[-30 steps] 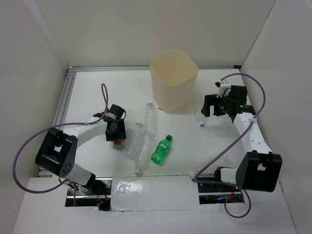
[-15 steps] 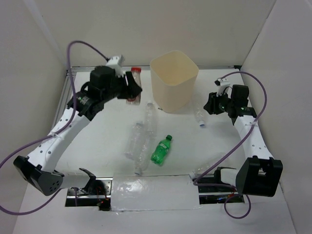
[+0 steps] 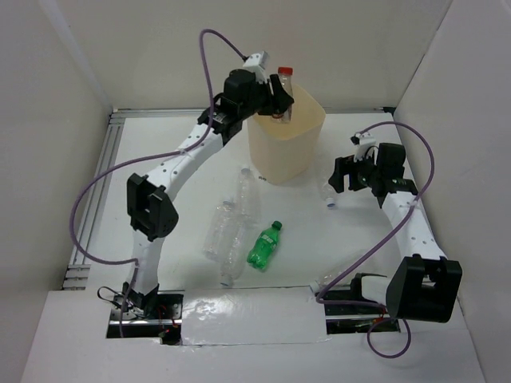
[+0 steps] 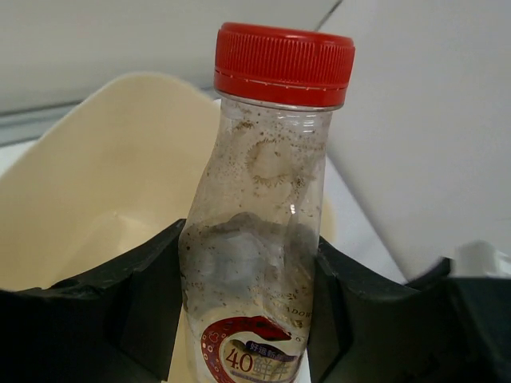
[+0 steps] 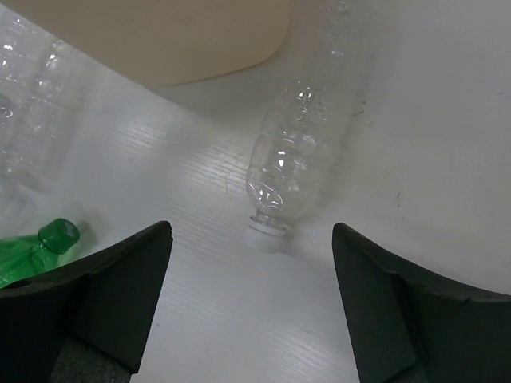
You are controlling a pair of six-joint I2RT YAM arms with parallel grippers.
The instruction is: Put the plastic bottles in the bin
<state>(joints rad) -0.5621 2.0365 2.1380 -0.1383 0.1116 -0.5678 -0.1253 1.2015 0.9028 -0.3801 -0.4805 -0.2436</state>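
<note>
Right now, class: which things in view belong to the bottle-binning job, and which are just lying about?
Job:
- red-capped bottle
- green bottle
- clear bottles
- bin

Lying about:
- purple cables
- aluminium rail
- glossy taped sheet by the arm bases

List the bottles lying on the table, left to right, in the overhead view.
heap of clear bottles → green bottle → two separate clear bottles
</note>
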